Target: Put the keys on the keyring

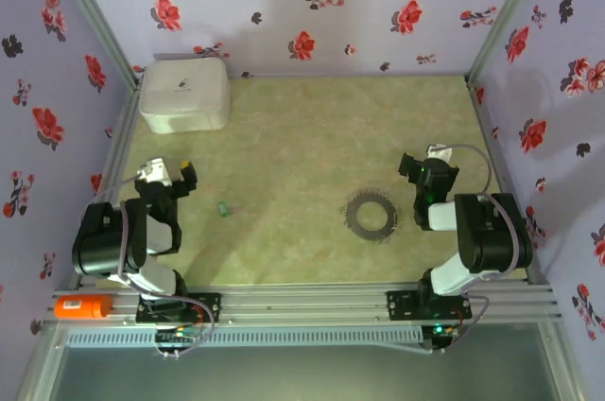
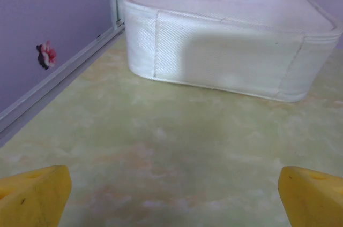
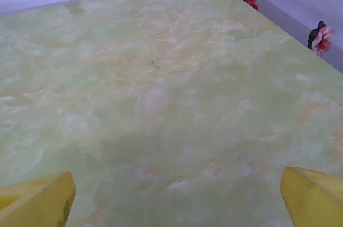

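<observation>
Arms sit folded near, left gripper [image 1: 170, 170] and right gripper [image 1: 423, 164] both wide, empty. The green key [image 1: 221, 208] lies left of the keyring [image 1: 371, 216].

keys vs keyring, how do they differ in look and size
The keys are bright green; the keyring is dark grey. The keys are a tiny piece; the keyring is far wider, with an open centre and toothed rim. Both lie on the table, apart, ungripped.
</observation>
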`<state>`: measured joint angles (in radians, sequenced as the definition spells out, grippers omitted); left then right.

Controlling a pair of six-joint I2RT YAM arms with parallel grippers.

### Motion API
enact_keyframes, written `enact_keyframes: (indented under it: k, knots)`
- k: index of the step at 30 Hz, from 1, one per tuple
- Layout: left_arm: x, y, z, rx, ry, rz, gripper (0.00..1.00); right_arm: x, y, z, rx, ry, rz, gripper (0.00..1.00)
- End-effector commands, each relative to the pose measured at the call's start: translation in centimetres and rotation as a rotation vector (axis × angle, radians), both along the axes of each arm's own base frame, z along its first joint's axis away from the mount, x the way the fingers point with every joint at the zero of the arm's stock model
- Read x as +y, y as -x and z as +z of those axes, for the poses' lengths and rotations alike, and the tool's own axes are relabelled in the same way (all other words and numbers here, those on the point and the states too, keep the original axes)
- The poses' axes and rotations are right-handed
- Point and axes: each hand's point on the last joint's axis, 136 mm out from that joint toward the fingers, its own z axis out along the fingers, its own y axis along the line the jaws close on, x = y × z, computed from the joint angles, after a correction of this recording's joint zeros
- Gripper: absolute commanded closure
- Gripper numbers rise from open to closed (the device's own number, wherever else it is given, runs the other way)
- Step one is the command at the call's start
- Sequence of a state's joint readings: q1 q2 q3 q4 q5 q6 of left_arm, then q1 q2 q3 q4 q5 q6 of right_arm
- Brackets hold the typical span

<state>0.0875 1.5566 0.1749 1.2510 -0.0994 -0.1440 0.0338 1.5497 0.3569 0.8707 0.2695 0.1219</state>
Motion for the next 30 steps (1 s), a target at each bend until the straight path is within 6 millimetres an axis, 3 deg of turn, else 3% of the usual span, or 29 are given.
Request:
enact_keyframes:
  k: [1,12,18,25,27,30]
  knots:
    - [-1.0,-0.2,0.8,-0.038,-0.024,-0.053,0.0,-0.2,-0.8,1.2,-0.038,0.026,-0.012,0.01]
    - [-0.9,0.0,0.7,-0.038,-0.021,-0.045,0.0,-0.2,-0.9,1.2,-0.041,0.024,-0.012,0.01]
    - [0.3,0.2,0.7,-0.039,-0.011,0.024,0.0,-0.2,-0.8,1.2,-0.04,0.024,-0.012,0.01]
    - [-2.4,-1.1,0.6,-0.005,-0.038,-0.142,0.0,-0.2,-0.9,1.2,-0.042,0.007,-0.001,0.01]
    - [-2.3,-1.2,0.9,-0.006,-0.038,-0.137,0.0,-0.1,-0.8,1.9,-0.057,0.006,0.004,0.01]
    - [-1.7,0.3,1.8,-0.066,-0.039,-0.098,0.0,-0.3,-0.1,4.2,-0.066,0.009,-0.004,0.01]
